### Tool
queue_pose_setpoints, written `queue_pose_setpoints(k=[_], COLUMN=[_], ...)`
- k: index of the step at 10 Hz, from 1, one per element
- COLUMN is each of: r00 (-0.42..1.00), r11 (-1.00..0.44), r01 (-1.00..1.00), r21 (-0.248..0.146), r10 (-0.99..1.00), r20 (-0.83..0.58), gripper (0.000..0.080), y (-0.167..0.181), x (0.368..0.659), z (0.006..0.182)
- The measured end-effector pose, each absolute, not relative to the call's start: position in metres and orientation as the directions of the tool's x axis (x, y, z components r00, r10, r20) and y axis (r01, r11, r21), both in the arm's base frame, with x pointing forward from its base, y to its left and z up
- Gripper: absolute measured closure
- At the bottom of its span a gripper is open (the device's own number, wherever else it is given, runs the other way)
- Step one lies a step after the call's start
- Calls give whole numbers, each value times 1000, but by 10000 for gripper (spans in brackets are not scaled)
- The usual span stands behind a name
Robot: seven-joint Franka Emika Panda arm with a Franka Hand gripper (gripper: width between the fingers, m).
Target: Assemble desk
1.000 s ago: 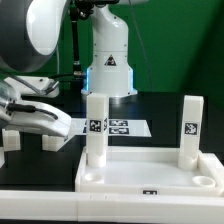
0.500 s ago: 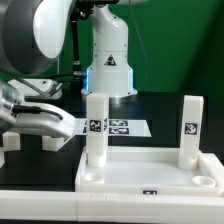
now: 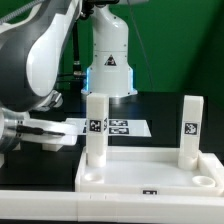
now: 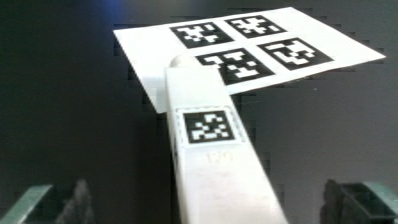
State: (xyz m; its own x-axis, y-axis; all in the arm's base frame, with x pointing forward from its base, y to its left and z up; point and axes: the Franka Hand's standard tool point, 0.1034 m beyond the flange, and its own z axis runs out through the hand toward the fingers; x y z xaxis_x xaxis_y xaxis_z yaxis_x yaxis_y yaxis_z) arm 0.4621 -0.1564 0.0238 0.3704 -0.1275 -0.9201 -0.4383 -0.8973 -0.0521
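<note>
Roughly halfway, I'd say: left-side leg point(image 3: 96, 130) & right-side leg point(image 3: 189, 128) stand in tabletop point(image 3: 110, 183); claw point(image 4: 210, 205) wide open, empty, straddles 3rd leg point(image 4: 210, 150); rest unfitted.

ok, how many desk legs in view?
3. One leg and another stand upright on the tabletop; a third leg lies below the open gripper. More may be hidden.

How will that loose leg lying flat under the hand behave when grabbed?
The leg looks like a stiff square post, so it probably won't flex or roll. Its smooth white faces may be slippery. It looks long, so a grip near one end could let it pivot.
</note>
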Motion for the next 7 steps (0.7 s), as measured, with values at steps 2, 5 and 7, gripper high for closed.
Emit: queue_pose_setpoints(k=[2,5,7], r00=[388,415,415], r11=[-901,-904,-905], r01=[-431,-424,-422], r21=[-51,-45,-49], r10=[-134,-150,-145], r20=[-912,-897,-898], gripper=[151,151,178], y=[-156,-155,-152], x=[465,465,465], z=[19,5,4])
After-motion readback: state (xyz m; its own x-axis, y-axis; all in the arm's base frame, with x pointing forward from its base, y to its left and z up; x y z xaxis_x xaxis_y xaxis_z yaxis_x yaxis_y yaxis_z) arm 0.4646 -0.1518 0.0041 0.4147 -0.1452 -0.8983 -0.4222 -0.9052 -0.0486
